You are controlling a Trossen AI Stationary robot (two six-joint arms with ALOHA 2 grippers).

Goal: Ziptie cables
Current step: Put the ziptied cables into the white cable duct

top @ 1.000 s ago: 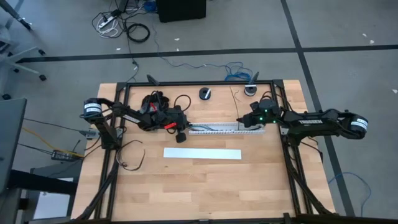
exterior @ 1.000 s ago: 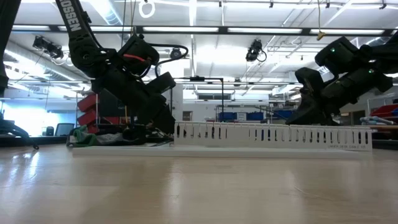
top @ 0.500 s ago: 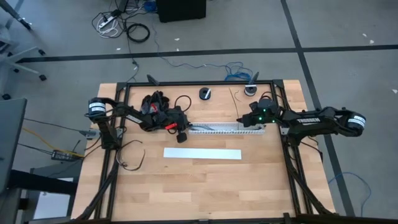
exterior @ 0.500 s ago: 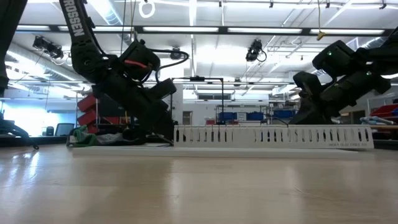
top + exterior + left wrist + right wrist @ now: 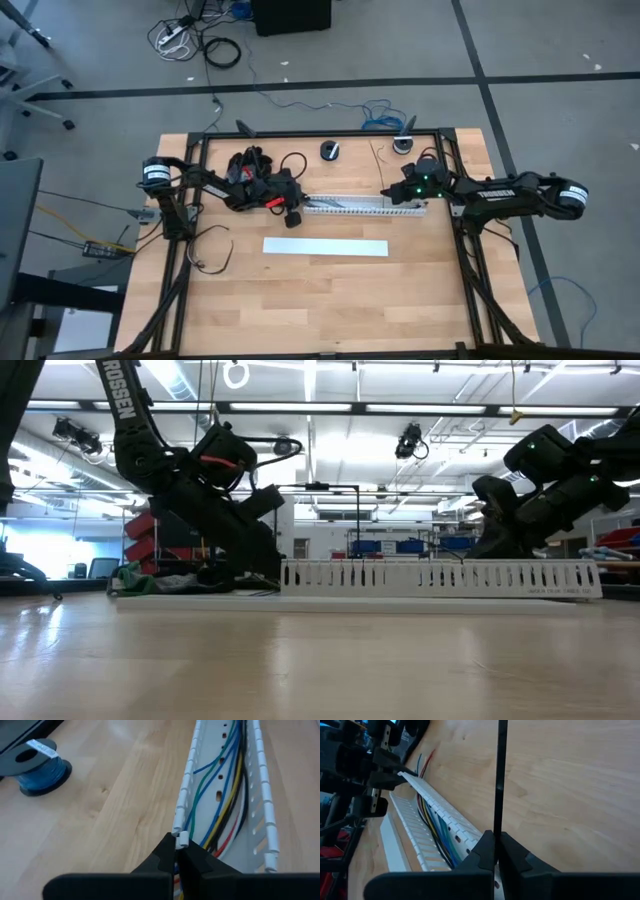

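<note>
Wooden table (image 5: 330,300): the work sits across its far half.

Left arm (image 5: 200,182) reaches in from the left side and right arm (image 5: 500,192) from the right. Both are low over the table, and they meet one long part from opposite ends.

White slotted duct (image 5: 350,205): lies flat, lengthwise between the two arms, open side up. I see the rows of wall teeth clearly in the low view.

White cover strip (image 5: 325,247): flat on the table, parallel to the duct, on the near side and apart from it.

Cables (image 5: 223,815): blue, green, yellow, red and black wires. They lie inside the duct channel and run along it between the two toothed walls.

Left gripper (image 5: 177,845): at the duct's left end, fingers clenched together. The tips touch the end tooth of one side wall. I cannot tell whether that tooth is actually pinched.

Right gripper (image 5: 496,835): at the duct's right end, just beside the wall, fingers closed.

Blue wire spool (image 5: 42,770): stands on the table, well clear of the duct, on its far side.

Black zip tie (image 5: 500,775): a thin straight strip clamped between the right gripper's fingers, sticking straight out past the tips.
</note>
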